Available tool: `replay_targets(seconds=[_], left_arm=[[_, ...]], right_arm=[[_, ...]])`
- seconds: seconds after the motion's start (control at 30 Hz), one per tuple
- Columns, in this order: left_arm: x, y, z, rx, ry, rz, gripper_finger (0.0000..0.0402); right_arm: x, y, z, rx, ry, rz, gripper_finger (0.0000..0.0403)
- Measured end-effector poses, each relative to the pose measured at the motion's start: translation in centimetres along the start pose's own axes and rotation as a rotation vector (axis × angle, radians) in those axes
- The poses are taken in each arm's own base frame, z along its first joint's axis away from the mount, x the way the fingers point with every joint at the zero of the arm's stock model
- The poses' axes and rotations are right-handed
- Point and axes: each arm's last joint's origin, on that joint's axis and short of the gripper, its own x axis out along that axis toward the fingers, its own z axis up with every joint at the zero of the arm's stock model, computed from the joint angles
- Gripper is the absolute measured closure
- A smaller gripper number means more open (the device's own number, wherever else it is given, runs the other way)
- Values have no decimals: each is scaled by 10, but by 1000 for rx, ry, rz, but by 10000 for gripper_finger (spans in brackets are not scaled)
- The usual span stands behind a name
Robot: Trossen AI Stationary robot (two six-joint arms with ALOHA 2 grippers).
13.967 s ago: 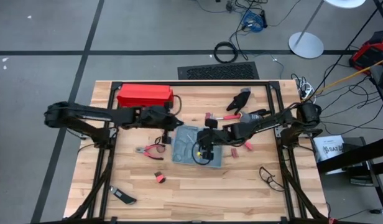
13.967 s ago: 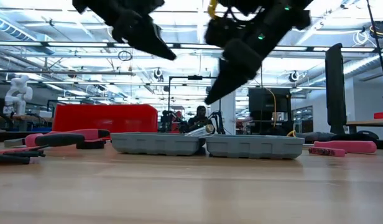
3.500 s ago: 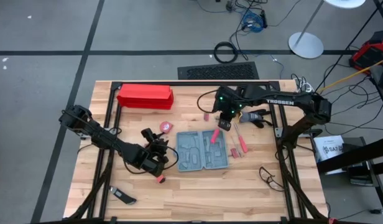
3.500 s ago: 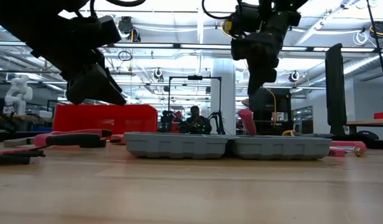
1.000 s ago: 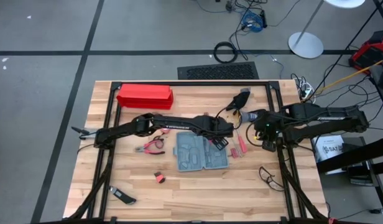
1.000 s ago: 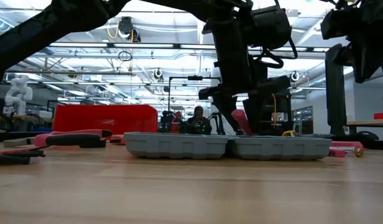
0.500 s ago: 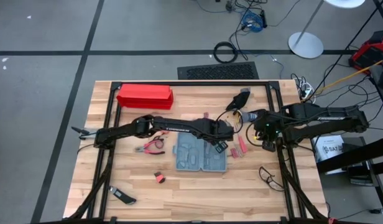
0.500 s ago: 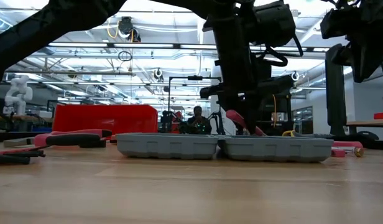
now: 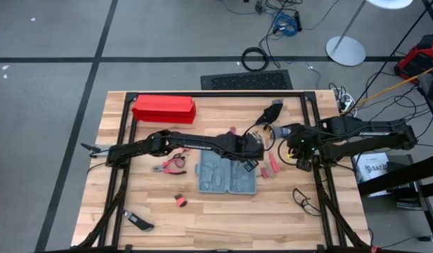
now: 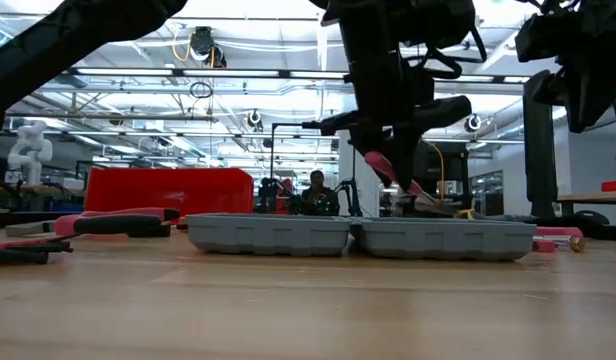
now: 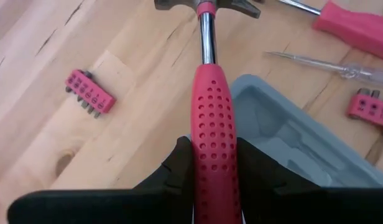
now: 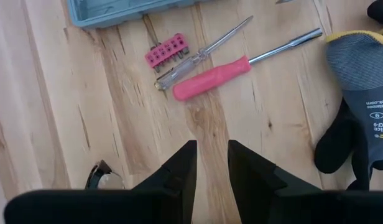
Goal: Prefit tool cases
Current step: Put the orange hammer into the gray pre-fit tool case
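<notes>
The open blue-grey tool case lies flat on the wooden table, its grey recesses facing up. My left gripper is at the case's far right corner, shut on a hammer with a pink perforated handle. The hammer's steel head points away from the gripper, over the wood beside the case. My right gripper hangs over bare table to the right of the case. Its fingers are slightly apart with nothing between them. My left gripper pinches the hammer's pink handle between its two fingers, one on each side. The fingers slant down from above. The handle end is raised and the hammer slopes down toward its head. Whether the head touches the table I cannot tell.
A long red box stands at the far left. Pink pliers, a bit holder and a black knife lie left of the case. To its right are screwdrivers, a bit holder, a glove and glasses.
My left gripper has closed on the hammer's handle and risen. The handle end now stands higher above the case, and the hammer slopes down toward its head. The case has slid a little along the table.
</notes>
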Motion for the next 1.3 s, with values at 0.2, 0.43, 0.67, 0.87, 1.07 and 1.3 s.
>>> replay_targets(seconds=[0.2,0.43,0.67,0.87,1.07,1.3], left_arm=[[-14,-16,-14,-62,6,-18,317],[-31,-38,-33,-191,-65,18,317],[-46,-61,-56,-349,-162,34,317],[-54,-79,-77,-516,-245,30,317],[-30,-101,-98,-611,-274,9,317],[-9,-104,-106,-665,-301,51,317]], right_arm=[[0,0,0,-4,0,0,321],[0,0,-2,-35,10,-1,321],[-4,2,-10,-87,34,6,321],[-9,4,-20,-122,51,38,321],[-14,5,-28,-154,32,59,321],[-18,5,-35,-162,31,89,321]])
